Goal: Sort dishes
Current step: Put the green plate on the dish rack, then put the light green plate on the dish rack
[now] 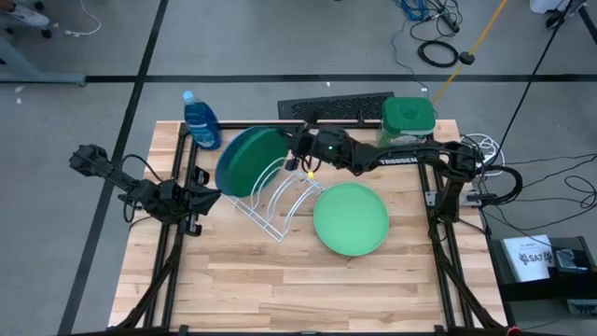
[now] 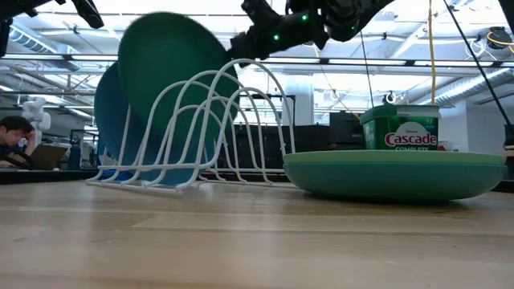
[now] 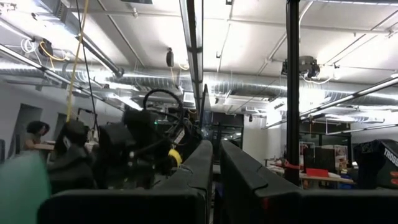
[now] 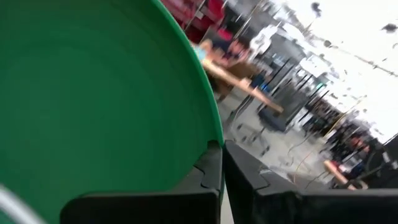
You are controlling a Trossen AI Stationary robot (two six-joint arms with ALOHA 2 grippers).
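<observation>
The dark green plate (image 1: 252, 157) is standing on edge in the white wire rack (image 1: 280, 201) at the back left of the desk (image 1: 308, 280), leaning slightly. The right hand (image 1: 300, 157) is meeting its upper rim; in the right wrist view the two fingers (image 4: 249, 183) are lying close together at that rim (image 4: 112, 93), apparently pinching it, presumably to steady the plate while it settles into a slot. Behind it in the rack, the low view is showing a blue plate (image 2: 108, 104) also upright; whether a third plate is standing there cannot be told. The light green plate (image 1: 351, 218) is lying flat on the desk just right of the rack, unsorted. The rack's front slots are showing no plates. A green-lidded tub (image 1: 408, 119) and a blue bottle (image 1: 201, 121) are standing along the back edge. The left hand (image 1: 196, 201) is waiting at the desk's left side, its fingers (image 3: 199, 168) nearly together, gripping nothing.
</observation>
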